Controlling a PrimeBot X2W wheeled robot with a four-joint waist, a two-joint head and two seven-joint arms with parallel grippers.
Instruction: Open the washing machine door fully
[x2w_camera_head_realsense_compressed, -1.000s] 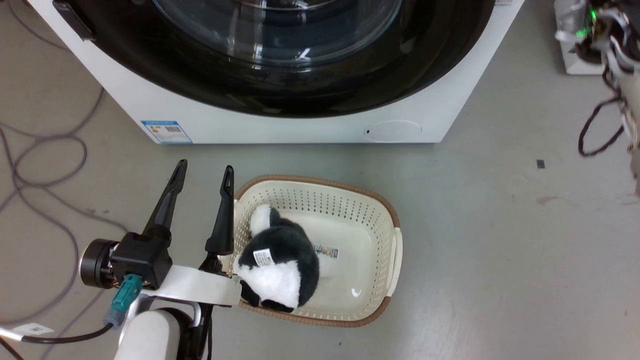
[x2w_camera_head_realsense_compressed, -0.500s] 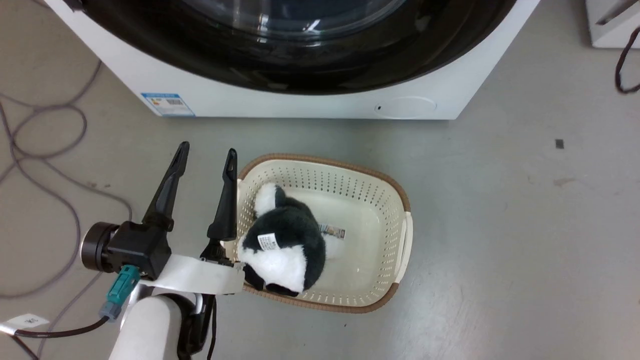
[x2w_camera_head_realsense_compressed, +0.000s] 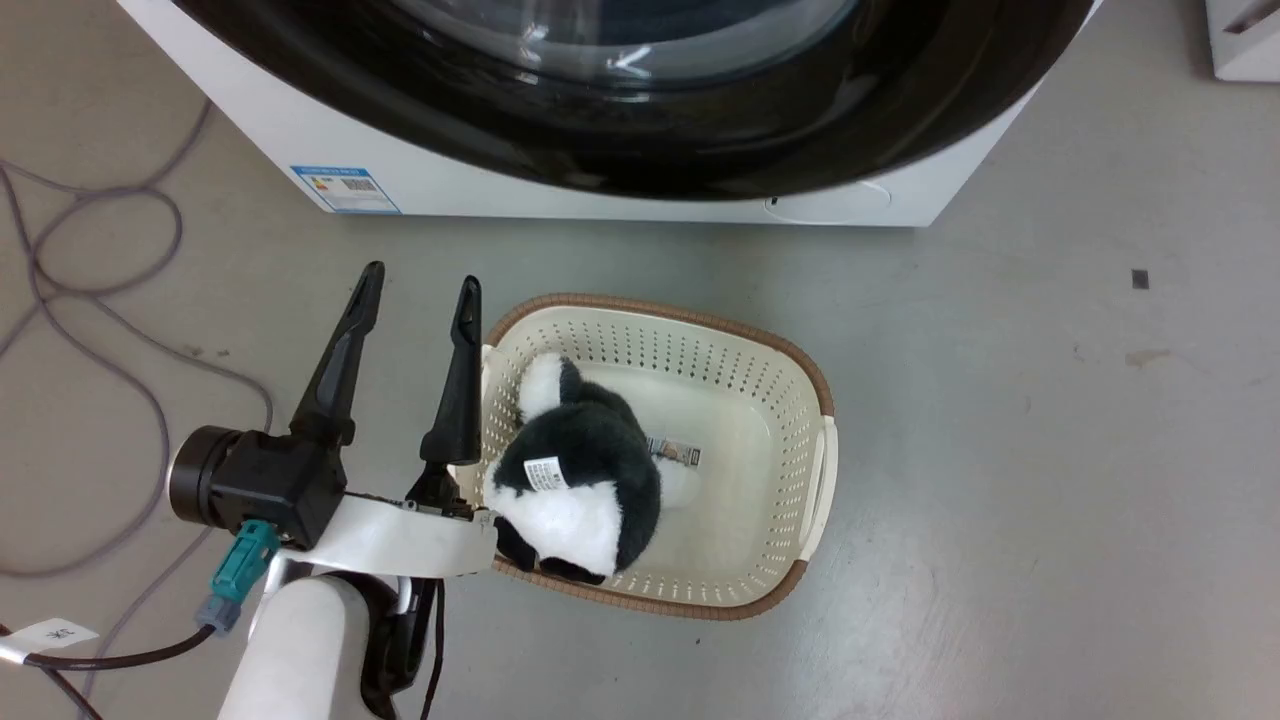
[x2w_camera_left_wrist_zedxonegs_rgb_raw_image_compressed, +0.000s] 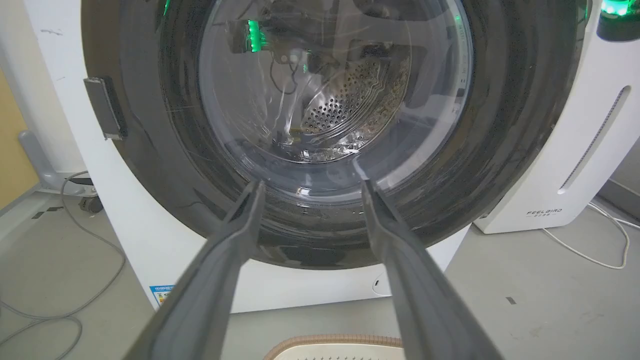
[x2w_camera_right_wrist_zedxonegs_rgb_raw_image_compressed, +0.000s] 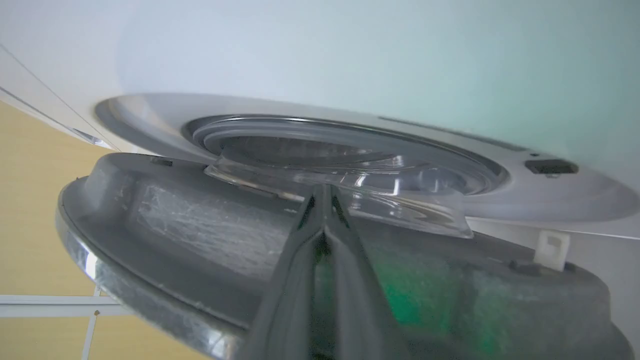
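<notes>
Washing machine door (x2w_camera_right_wrist_zedxonegs_rgb_raw_image_compressed: 175, 215) ajar, right end effector (x2w_camera_right_wrist_zedxonegs_rgb_raw_image_compressed: 320, 191) pressed together, along its inner side.

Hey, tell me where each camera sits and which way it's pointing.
Head view: on the head, looking down at the basket, plush toy and washing machine's lower front; open left gripper at lower left.
Left wrist view: low, facing the washing machine door's black front; own spread fingers rise from below.
Right wrist view: behind the ajar door, along its grey inner face; right gripper, fingers together.
Head and left wrist views share the door's front and the basket.
</notes>
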